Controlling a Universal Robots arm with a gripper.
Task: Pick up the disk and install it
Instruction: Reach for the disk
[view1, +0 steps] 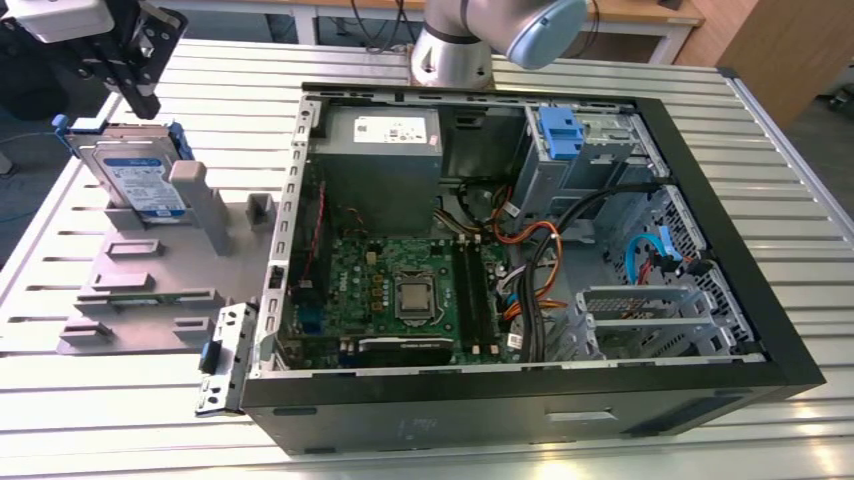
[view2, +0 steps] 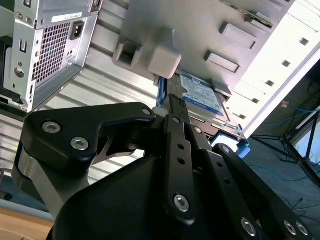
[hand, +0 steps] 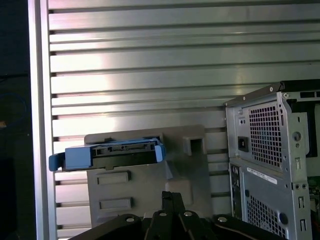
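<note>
1. The jaws were together and clamped on nothing. In the exterior view they hung just above the disk (view1: 138, 180), close to its upper edge but apart from it.
2. With the jaws shut like this, a descent would probably have struck the disk's upper edge instead of straddling it. That could have knocked it askew in the grey stand (view1: 147, 290).
3. The blue carrier looked like thin plastic, with ends sticking out past the drive body. An off-centre grip on it would likely have flexed it or let the disk twist.
4. The open computer case (view1: 747, 330) lay well off to one side of the jaws on the counter (view1: 80, 410). Loose cables (view1: 534, 260) crowded the space near the drive bay (view1: 587, 150) and could have snagged a carried disk.
5. The disk stood on edge in the stand below the jaws, leaning slightly. It was flat and silver with a white-and-blue label, also seen in the second wrist view (view2: 202, 95). In the first wrist view its narrow top edge (hand: 122, 152), framed in blue, sat just beyond the jaw tips.
</note>
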